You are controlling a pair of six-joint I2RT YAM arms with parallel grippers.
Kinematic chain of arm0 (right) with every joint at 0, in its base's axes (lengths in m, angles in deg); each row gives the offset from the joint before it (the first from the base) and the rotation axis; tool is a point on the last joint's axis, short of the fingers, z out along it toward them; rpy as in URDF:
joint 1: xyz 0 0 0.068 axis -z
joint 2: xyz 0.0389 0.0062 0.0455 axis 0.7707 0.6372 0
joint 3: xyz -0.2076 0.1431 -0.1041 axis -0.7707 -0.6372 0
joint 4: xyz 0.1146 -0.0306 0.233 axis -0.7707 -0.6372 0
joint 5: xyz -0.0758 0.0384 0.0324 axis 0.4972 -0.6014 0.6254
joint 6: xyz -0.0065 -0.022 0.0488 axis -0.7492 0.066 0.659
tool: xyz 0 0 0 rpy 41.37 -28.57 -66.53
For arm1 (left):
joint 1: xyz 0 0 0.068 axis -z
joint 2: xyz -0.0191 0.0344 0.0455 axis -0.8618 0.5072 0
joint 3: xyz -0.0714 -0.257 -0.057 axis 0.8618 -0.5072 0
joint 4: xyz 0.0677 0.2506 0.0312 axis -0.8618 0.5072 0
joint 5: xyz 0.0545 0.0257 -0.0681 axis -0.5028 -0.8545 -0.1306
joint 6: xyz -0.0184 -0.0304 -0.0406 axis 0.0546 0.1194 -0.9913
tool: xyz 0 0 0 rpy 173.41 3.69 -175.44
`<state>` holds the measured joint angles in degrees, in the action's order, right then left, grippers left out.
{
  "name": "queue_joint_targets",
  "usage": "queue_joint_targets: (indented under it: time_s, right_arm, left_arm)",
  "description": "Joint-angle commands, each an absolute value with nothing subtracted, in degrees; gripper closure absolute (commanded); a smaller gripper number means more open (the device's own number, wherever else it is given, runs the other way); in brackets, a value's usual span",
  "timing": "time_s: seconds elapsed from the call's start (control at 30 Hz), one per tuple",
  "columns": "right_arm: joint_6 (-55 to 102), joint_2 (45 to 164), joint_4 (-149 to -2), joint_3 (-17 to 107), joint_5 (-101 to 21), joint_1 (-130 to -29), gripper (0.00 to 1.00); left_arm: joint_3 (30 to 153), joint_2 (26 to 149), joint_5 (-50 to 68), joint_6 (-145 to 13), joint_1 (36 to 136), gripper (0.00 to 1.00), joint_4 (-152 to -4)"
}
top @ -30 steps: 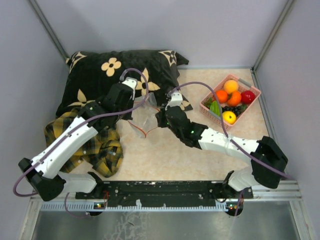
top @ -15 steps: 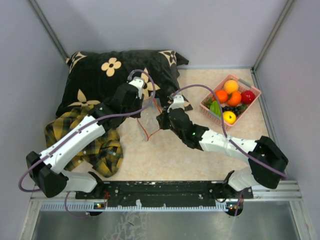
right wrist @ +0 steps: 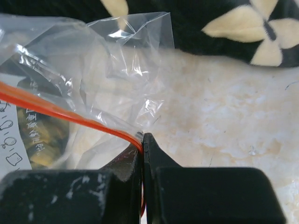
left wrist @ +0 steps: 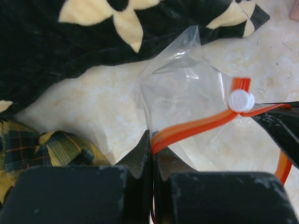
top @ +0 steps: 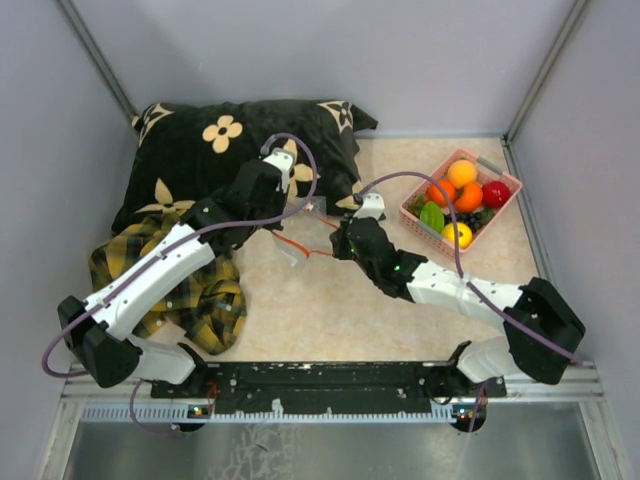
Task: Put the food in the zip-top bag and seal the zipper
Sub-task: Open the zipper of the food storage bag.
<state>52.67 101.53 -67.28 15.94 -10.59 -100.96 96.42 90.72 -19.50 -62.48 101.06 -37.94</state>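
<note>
The clear zip-top bag (top: 298,243) hangs stretched between my two grippers over the beige table. My left gripper (top: 282,229) is shut on one end of its red-orange zipper (left wrist: 191,128); the bag (left wrist: 184,91) spreads beyond it, and a white slider (left wrist: 241,100) sits on the strip. My right gripper (top: 339,247) is shut on the other end of the zipper (right wrist: 65,113), with the bag (right wrist: 74,60) to its left. The bag looks empty. The food lies in the pink basket (top: 408,212): oranges (top: 462,172), red apple (top: 495,193), lemon (top: 458,234), green piece (top: 431,215), dark grapes (top: 466,216).
A black pillow with cream flowers (top: 200,150) lies at the back left, close behind the bag. A yellow-black plaid cloth (top: 205,300) is bunched under my left arm. Grey walls stand round the table.
Both grippers have moved to the right and drawn apart. The zipper, bent in a V before, is now bent less sharply between them.
</note>
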Motion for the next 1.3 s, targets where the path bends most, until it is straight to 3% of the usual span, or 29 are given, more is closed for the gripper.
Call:
queue_joint_targets:
  time_s: [0.0, 0.2, 0.43, 0.57, 0.87, 1.27]
  right_arm:
    - [54.5, 96.8, -68.7, 14.3, -7.3, -98.1, 1.00]
    - [51.1, 97.4, -68.2, 15.1, -14.0, -96.5, 0.98]
    - [45.2, 95.9, -66.7, 17.4, -23.9, -96.5, 0.69]
    - [43.9, 93.7, -67.6, 18.8, -28.0, -96.5, 0.58]
    - [40.2, 88.1, -73.3, 21.4, -31.0, -96.2, 0.47]
    - [37.4, 80.8, -83.5, 20.0, -24.0, -89.2, 0.37]
  left_arm:
    - [100.8, 91.8, -23.7, -60.4, 101.3, 0.99, -35.4]
    - [100.3, 93.2, -19.4, -60.3, 101.3, 1.00, -36.5]
    - [101.0, 98.2, -13.2, -61.1, 101.3, 1.00, -35.6]
    - [101.3, 98.8, -15.6, -61.2, 101.2, 1.00, -34.8]
    - [102.5, 99.0, -16.6, -61.1, 101.2, 1.00, -33.9]
    - [107.7, 100.7, -19.6, -60.8, 101.2, 1.00, -30.4]
